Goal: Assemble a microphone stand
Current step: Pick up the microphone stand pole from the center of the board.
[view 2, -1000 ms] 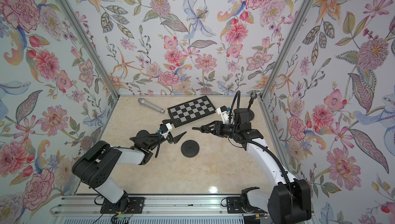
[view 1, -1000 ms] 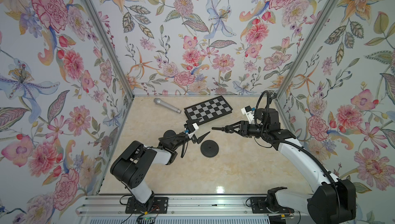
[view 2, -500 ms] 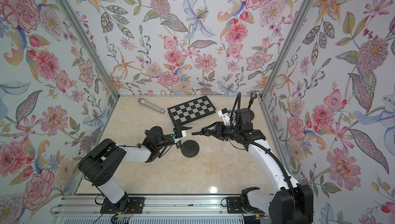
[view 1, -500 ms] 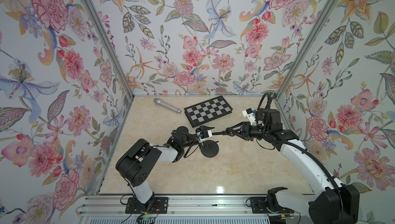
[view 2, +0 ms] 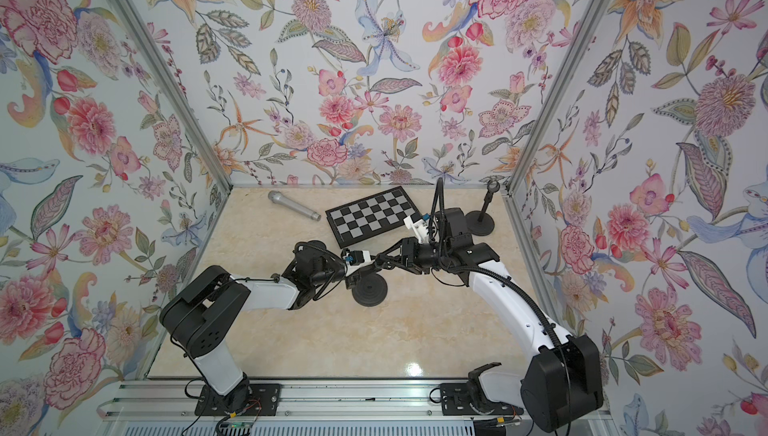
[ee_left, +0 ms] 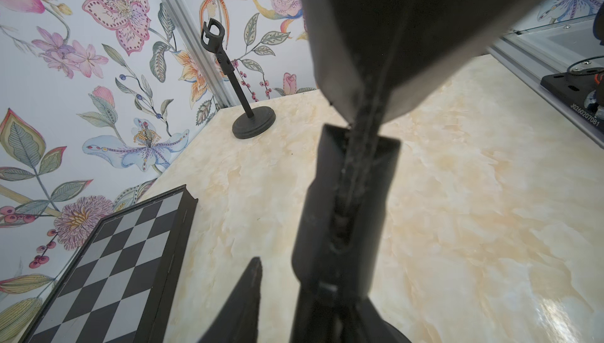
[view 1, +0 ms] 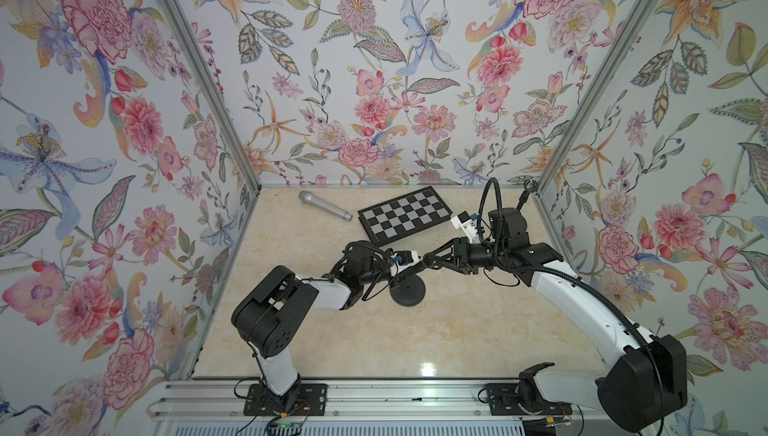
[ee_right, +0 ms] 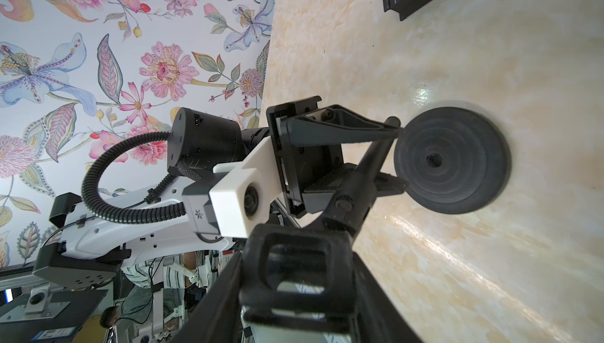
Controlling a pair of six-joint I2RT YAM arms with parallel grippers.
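Right pincer point(view 1: 430, 258) is clamped on the clip end of the pole point(ee_right: 366, 168), which sticks out ahead of its tips toward the left pincer point(ee_right: 404, 160); that one's fingers point(ee_right: 343, 127) sit either side of the pole's free end, can't tell if they're actually pinching; base point(ee_right: 457, 161) lies flat on the bench point(ee_right: 490, 276) just past the left pincer's tips, centre hole not yet filled; pole looks thin, stiff and light, so I'd grab it low near the free end; base looks heavy but might skate on that glossy top, so pin its rim.
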